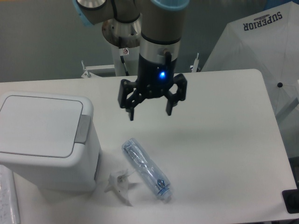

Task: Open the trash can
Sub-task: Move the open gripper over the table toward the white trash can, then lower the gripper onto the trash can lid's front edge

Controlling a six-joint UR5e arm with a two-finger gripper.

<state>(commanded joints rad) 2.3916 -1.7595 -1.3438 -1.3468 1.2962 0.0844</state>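
- Right now your claw (150,112) hangs above the middle of the worktop (224,140), fingers spread wide and holding nothing.
- You find the trash can (46,140) at the near left, lid flat and shut, its grey push tab (83,129) on the right edge of the lid, facing the claw.
- My judgement: you are on the approach, and the tab is the target, so bring the claw left and come down on it from above.
- Consider narrowing the fingers first, so that one firm tip meets the tab and not the lid beside it; press straight down, not sideways, or the bin may slide.
- Mind the clear bottle (146,169) and the small white plastic piece (117,183) lying near the bin's right side; stay above them.
- You have open room between claw and bin, but the bin sits close to the worktop's left and near edges.
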